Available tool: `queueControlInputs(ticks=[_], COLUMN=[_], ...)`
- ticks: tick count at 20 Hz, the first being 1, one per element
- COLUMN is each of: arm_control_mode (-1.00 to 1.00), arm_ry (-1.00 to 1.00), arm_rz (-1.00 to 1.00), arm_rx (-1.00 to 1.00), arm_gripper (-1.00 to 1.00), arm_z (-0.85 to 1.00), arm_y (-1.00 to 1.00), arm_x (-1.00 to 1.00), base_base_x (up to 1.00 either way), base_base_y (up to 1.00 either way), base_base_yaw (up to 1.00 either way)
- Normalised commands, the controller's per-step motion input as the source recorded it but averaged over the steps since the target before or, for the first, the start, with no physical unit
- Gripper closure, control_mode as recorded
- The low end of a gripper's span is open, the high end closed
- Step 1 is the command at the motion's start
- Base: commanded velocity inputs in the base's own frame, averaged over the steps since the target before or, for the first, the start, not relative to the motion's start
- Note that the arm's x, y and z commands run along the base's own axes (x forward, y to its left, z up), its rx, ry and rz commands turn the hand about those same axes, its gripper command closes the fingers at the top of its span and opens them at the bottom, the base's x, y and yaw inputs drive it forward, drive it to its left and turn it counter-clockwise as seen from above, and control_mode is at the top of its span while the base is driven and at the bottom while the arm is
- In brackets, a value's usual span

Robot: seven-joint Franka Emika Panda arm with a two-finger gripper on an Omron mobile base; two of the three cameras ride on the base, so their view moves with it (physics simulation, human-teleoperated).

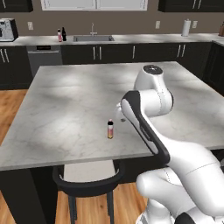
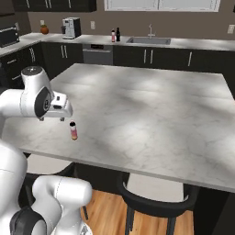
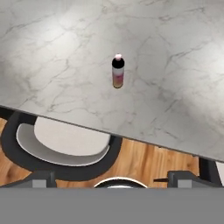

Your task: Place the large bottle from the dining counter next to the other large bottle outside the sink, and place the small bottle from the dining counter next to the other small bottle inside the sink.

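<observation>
So the tool (image 2: pixel 51 118) hangs empty, jaws spread wide, just above the near edge of the dining surface (image 1: pixel 78 87). The small bottle (image 1: pixel 110 129) stands upright near it, not far from that edge. Skinny thing, so a clumsy approach could tip it off onto the stool (image 1: pixel 87 179). Way back, a pink bottle (image 1: pixel 59 35) and the black bottle (image 1: pixel 64 34) wait left of the sink (image 1: pixel 93 38).
</observation>
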Motion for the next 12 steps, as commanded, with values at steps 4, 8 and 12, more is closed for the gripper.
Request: queueControlInputs(ticks=[4,8,12], arm_control_mode=[-1.0,-1.0,-1.0], arm_ry=[-0.04,0.0,0.0], arm_rz=[0.01,0.0,0.0], arm_rx=[0.0,0.0,0.0], arm_gripper=[-1.0,-1.0,-1.0], arm_z=[-0.15,-0.16,-0.13], arm_y=[0.07,0.0,0.0], arm_x=[0.17,0.33,0.31], base_base_x=[0.0,0.0,0.0], base_base_y=[0.0,0.0,0.0], base_base_yaw=[0.0,0.0,0.0])
